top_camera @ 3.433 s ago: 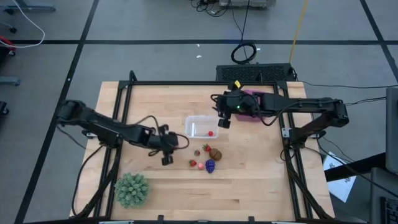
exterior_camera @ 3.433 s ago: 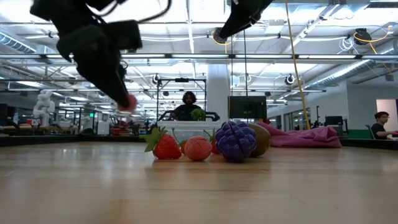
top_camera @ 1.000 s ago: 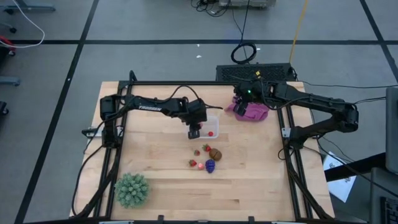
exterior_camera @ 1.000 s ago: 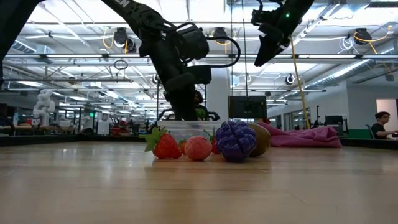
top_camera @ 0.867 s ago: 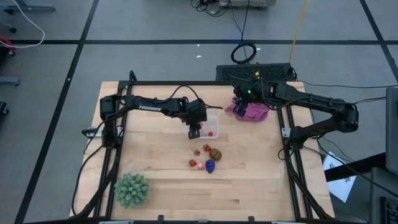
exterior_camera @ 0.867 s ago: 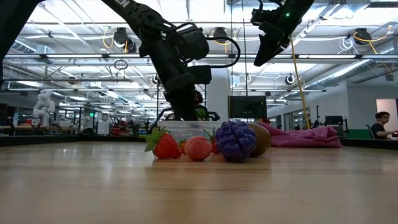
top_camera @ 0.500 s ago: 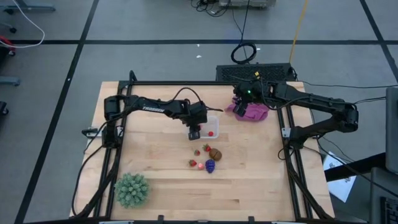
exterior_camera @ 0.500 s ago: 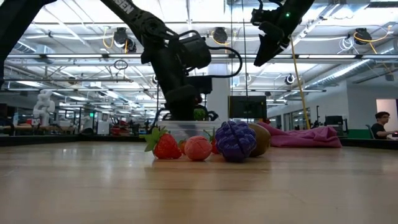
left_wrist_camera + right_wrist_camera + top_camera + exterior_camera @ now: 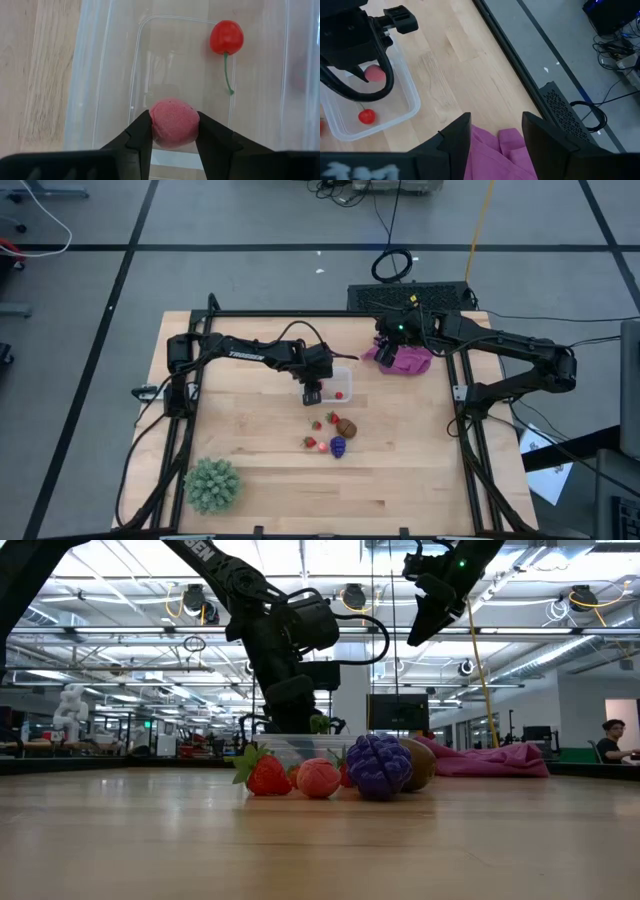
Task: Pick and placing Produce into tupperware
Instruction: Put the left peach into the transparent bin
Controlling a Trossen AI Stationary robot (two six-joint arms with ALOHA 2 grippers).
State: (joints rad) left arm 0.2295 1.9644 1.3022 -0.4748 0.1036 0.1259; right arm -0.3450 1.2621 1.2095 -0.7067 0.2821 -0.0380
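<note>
My left gripper (image 9: 312,391) hangs over the clear tupperware (image 9: 345,371), shut on a round pink-red fruit piece (image 9: 174,122). One red cherry with a green stem (image 9: 226,38) lies on the tupperware's floor. On the table nearer the front lie a strawberry (image 9: 263,773), a pink piece (image 9: 318,779), the purple grape cluster (image 9: 378,766) and the brown round piece (image 9: 418,764). My right gripper (image 9: 495,131) is open and held high over the magenta cloth (image 9: 407,360), touching nothing. My left gripper pinches the round pink-red piece (image 9: 174,125) between its two fingers (image 9: 142,135), one on each side of its widest part. The fingers come from above, pointing down into the tupperware (image 9: 100,75). Whether the piece rests on the tupperware's floor cannot be told.
A large spiky green ball (image 9: 212,484) sits near the table's front left corner. The magenta cloth (image 9: 500,758) lies at the far right. Bare wood stretches on the front and right of the fruit group. People (image 9: 610,738) sit in the room beyond the table.
Over the last seconds my left gripper carried the pink-red piece from the table's left to over the tupperware, and my right gripper withdrew from there to over the cloth. In the last second the left wrist has sunk slightly; the right arm has kept still.
</note>
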